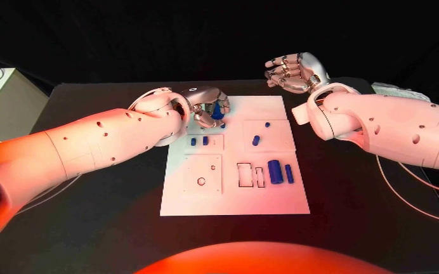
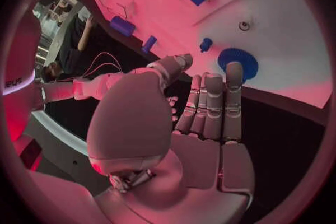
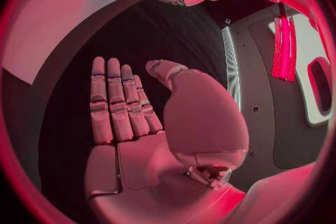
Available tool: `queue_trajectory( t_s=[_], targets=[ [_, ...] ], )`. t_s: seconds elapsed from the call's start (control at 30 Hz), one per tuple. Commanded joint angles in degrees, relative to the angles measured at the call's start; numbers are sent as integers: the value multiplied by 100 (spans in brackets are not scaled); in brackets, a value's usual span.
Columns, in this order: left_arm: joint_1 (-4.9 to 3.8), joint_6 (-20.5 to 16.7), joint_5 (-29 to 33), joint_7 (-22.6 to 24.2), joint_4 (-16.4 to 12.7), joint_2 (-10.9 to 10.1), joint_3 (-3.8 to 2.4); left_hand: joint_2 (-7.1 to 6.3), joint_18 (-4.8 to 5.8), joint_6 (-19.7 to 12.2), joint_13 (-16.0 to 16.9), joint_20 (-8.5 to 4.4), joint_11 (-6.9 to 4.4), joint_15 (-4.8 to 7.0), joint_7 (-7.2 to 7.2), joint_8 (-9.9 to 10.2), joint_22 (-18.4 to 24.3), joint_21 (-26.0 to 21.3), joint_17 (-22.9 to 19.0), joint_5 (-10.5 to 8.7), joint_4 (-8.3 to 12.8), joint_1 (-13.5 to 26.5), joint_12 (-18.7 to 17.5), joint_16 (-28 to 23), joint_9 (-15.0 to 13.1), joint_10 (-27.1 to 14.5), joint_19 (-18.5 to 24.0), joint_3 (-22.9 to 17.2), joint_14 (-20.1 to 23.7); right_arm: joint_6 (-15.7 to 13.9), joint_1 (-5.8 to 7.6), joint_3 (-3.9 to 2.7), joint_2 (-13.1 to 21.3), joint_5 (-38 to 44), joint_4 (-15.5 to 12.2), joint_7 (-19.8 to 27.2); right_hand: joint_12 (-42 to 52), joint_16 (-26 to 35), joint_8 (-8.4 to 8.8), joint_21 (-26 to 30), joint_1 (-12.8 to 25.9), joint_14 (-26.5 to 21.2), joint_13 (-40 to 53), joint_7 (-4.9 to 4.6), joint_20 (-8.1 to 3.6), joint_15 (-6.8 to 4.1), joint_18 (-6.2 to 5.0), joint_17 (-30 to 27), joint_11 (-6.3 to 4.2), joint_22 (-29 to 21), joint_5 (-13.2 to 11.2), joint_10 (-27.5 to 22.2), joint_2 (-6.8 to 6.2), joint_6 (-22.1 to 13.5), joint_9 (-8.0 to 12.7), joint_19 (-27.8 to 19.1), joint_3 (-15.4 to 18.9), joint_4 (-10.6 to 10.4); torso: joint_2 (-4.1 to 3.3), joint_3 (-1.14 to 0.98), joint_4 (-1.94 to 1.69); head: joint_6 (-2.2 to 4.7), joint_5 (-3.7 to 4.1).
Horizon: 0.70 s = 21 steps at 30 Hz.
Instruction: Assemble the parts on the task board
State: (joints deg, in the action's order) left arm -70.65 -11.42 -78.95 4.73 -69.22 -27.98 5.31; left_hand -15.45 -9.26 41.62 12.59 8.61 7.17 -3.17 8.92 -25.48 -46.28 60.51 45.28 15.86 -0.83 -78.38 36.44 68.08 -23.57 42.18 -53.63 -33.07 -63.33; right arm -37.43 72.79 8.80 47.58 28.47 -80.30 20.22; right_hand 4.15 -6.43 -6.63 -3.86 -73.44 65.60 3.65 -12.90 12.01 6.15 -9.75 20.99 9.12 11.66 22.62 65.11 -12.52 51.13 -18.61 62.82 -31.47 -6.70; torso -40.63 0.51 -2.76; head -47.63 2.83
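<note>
We see the left hand [image 1: 209,106] at the board's [image 1: 234,205] 11 o'clock corner, fingers extended, empty, near the gear [image 2: 237,63]; the right hand [image 1: 293,73], at 1 o'clock, is spread and empty.

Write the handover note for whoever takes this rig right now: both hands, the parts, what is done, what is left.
Left hand: over the far left corner of the task board, fingers apart, holding nothing; the blue gear lies on the board just past its fingertips.
Right hand: raised beyond the board's far right corner, over the black table, open and holding nothing.
Parts: small blue pieces lie scattered mid-board; two blue cylinders lie side by side near the right edge.
Done: nothing clearly assembled.
Left: pick up the loose pieces and seat them in the board's outlined slots.
</note>
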Motion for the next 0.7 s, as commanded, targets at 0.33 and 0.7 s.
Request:
queue_trajectory(
  t_s=[0.33,0.7],
  targets=[
    [2,492,-916,-303,183,219,35,-11,-45,125,-155,-20,-35,46,-40,101,-296,212,3,-15,65,23,-107,239,137,-4,-275,59,-170,88,-1,-1,-15,35,-23,22,-10,34,32,-1,-57,23,-2,-27,-5,-17,-76,-8,2,-14,-26,2,0,35,6,0,7,31,5,2,-4,6,16],
    [4,732,-1003,-329,272,334,38,107,24,487,-338,-84,-115,114,-83,264,-650,502,111,-15,138,-23,-174,581,328,516,-572,-116,-414,90,0,-1,-26,35,-25,22,-10,35,33,-1,-52,25,-3,-28,-5,-16,-76,-11,3,-18,-27,2,1,37,7,2,8,29,5,2,-9,-16,31]
  ],
)
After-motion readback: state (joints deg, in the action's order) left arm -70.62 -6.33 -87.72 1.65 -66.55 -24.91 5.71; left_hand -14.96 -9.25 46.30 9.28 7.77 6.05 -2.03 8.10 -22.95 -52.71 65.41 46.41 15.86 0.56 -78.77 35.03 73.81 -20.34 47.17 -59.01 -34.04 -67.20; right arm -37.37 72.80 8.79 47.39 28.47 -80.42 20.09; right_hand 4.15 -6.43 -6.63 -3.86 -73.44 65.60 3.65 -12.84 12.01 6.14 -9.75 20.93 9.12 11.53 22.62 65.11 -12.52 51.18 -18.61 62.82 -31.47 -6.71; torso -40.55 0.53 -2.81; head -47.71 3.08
